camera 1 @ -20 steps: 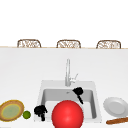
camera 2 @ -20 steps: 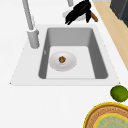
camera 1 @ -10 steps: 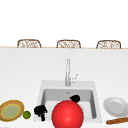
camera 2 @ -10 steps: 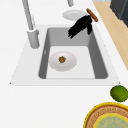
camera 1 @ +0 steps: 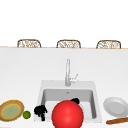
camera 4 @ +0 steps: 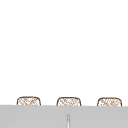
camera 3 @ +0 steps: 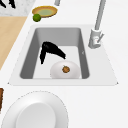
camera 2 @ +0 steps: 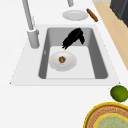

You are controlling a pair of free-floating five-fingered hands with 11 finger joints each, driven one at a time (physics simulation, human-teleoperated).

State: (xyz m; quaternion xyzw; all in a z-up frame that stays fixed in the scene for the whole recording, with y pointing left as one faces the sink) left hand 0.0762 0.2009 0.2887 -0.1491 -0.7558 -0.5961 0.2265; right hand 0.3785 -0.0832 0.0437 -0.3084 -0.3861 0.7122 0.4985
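- Plate (camera 1: 11, 111), yellow-rimmed, lies far left on the counter, lime (camera 1: 26, 115) just beside it.
- Left hand (camera 1: 40, 111) hovers in front of the counter, fingers curled, holding nothing.
- Right hand (camera 2: 73, 37) reaches into the basin, straight fingers close together above the bowl (camera 2: 62, 60); contact cannot be told.

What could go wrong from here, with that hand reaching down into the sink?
The right hand hangs just above the white bowl, which holds a small brown thing; a clumsy reach might tip the bowl or knock it out. The sink walls are close and might get bumped.
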